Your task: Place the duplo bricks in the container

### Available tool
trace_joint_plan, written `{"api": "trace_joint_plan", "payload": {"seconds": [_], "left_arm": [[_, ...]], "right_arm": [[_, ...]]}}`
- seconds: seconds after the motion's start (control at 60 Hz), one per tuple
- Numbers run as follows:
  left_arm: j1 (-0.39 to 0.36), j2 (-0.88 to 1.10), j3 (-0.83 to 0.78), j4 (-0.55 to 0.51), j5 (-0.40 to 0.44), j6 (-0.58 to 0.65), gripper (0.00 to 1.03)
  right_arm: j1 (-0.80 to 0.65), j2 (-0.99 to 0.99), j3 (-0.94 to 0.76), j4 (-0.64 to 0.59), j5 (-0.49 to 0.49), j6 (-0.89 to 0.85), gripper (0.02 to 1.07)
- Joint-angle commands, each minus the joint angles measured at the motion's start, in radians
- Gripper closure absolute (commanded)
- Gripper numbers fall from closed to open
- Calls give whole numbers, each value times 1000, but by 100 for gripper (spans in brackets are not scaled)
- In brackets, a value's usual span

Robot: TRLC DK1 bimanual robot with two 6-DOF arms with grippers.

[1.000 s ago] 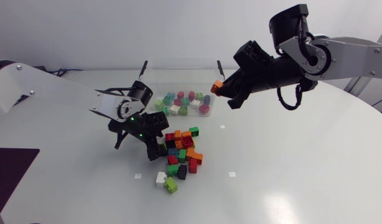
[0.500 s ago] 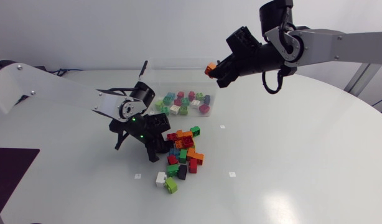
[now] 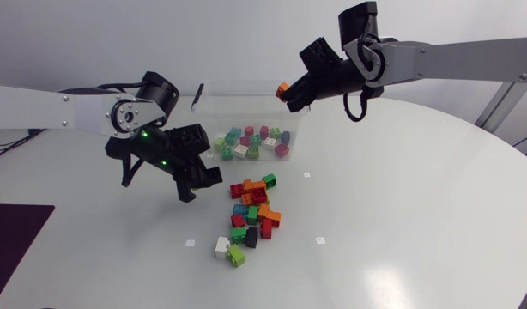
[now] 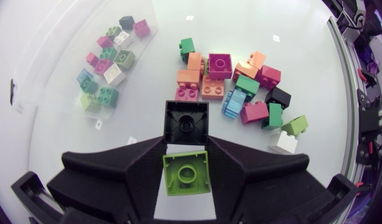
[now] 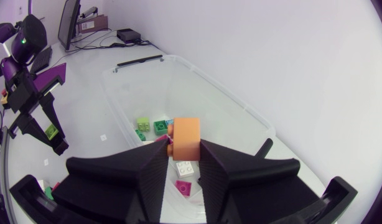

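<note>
My left gripper (image 3: 200, 178) hangs above the table to the left of the brick pile (image 3: 253, 210). It is shut on a lime green brick (image 4: 186, 173), and a black brick (image 4: 186, 121) sits at its fingertips just ahead of the green one. My right gripper (image 3: 291, 93) is shut on an orange brick (image 3: 283, 88) over the right end of the clear container (image 3: 246, 85). In the right wrist view the orange brick (image 5: 186, 137) hangs above the container (image 5: 241, 107), which holds several bricks (image 5: 155, 127).
Several loose bricks (image 4: 241, 81) of mixed colours lie in a pile in front of the container (image 4: 51, 68). A white brick (image 3: 221, 246) and a green brick (image 3: 236, 255) lie at the pile's near edge. My left arm (image 5: 29, 93) shows to the left of the container.
My left gripper has shut on the green brick at the pile and lifted up and to the left. My right arm has carried the orange brick leftward, over the container's edge.
</note>
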Motion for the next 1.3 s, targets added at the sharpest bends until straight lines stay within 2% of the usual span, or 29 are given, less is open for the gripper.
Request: {"api": "trace_joint_plan", "payload": {"seconds": [0.0, 0.417, 0.65, 0.683, 0.783, 0.817, 1.067, 1.283], "left_arm": [[15, -38, 30, -25, 7, 31, 74], [41, -90, 5, -48, 35, 42, 74], [27, -12, -45, -37, 44, 57, 74], [26, -14, -44, -31, 47, 57, 74], [26, -26, -5, -31, 59, 55, 74], [26, -31, 7, -32, 59, 52, 74], [33, -21, 202, -74, 61, 26, 74], [30, 58, 418, -98, 64, -20, 74]], "right_arm": [[17, 50, 48, 15, 8, 21, 91], [44, 174, 218, -29, 39, 29, 90], [44, 217, 257, -49, 56, 29, 89], [46, 223, 264, -49, 65, 29, 81], [54, 242, 284, -64, 87, 29, 14], [55, 240, 284, -63, 88, 29, 5], [54, 150, 197, -32, 97, 30, 6], [54, -21, -19, 26, 96, 19, 6]]}}
